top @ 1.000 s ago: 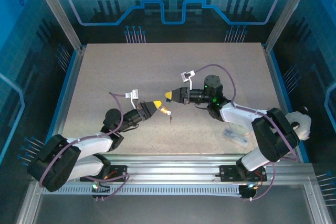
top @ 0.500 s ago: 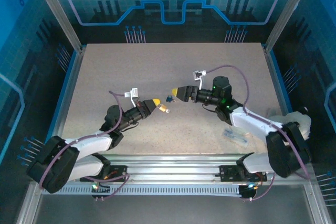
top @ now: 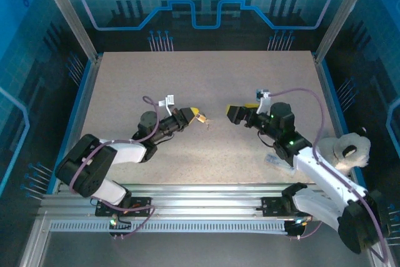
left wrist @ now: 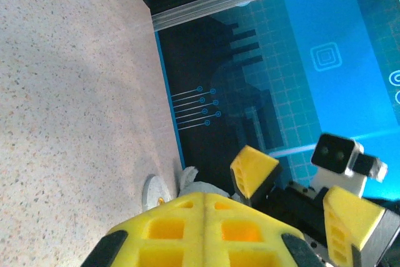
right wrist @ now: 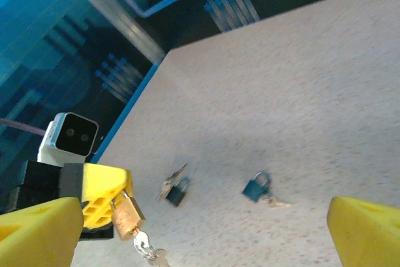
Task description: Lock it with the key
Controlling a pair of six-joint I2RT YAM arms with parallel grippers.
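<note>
A small brass padlock hangs by its shackle from my left gripper, which is shut on it. A silver key sticks out of the lock's underside with a second key dangling below. In the top view the padlock sits just past the left fingertips. My right gripper stands open a short way to the right of the lock, touching nothing. Its yellow fingers frame the right wrist view. In the left wrist view my left gripper hides the lock, and the right gripper's spread fingers face it.
Two dark blue padlocks with keys lie on the speckled table beyond the brass one. A clear plastic packet and a white bundle lie by the right arm. Blue walls surround the table.
My right gripper has opened and drawn back to the right, away from the padlock. My left gripper has shifted slightly forward and down with the padlock still in it.
</note>
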